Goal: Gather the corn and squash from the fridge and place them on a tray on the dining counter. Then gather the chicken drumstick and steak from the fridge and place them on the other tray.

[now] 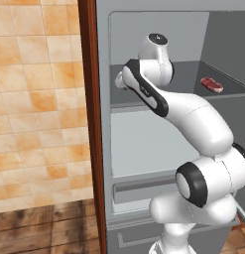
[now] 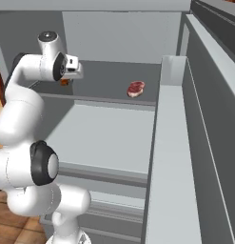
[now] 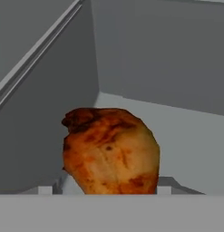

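Observation:
A browned chicken drumstick lies on the upper fridge shelf, at its left end near the side wall. My gripper has reached down onto the drumstick, which sits right between the jaws in the hand view. The fingertips are visible on either side of the meat, but contact is unclear. A red raw steak rests on the same shelf to the right, also in the left base view as the steak. Corn, squash and the trays are out of view.
The fridge door stands open on the right, its inner ledge running forward. A wooden cabinet edge and tiled wall border the fridge on the left. A pale lower shelf and drawers lie below.

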Robot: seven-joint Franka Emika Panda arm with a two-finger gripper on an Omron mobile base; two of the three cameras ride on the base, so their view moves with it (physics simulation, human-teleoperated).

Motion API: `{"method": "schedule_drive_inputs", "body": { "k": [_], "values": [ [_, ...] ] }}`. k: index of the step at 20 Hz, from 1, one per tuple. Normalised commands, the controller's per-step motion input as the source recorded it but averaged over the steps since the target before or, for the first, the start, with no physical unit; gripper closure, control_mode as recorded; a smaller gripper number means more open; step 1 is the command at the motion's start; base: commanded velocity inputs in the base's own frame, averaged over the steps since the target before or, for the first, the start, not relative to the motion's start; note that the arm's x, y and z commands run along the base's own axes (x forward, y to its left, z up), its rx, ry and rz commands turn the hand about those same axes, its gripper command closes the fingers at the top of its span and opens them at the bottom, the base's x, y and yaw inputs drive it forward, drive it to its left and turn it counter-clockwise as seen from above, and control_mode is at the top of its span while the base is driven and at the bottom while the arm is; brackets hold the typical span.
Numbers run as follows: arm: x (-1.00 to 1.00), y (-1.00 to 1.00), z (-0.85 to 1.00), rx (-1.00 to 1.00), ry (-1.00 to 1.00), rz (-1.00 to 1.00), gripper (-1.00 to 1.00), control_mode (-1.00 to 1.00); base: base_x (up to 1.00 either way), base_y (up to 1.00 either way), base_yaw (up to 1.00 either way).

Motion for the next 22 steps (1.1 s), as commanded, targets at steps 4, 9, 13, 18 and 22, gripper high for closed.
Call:
{"method": "schedule_drive_inputs", "body": {
  "k": [4,9,13,18,22],
  "values": [
    [0.0,0.0,-0.02,0.0,0.01,0.0,1.0,-1.0,0.0,0.0,0.0],
    [0.0,0.0,-0.02,0.0,0.03,0.0,1.0,-1.0,0.0,0.0,0.0],
    [-0.33,0.0,0.0,0.0,0.0,-0.02,1.0,-1.0,0.0,0.0,0.0],
    [-0.22,0.01,0.0,-0.01,-0.01,-0.01,1.0,-1.0,0.0,0.0,0.0],
    [-1.0,-0.15,-0.04,-0.02,-0.3,-0.12,1.0,-1.0,0.0,0.0,0.0]
  ]
}}
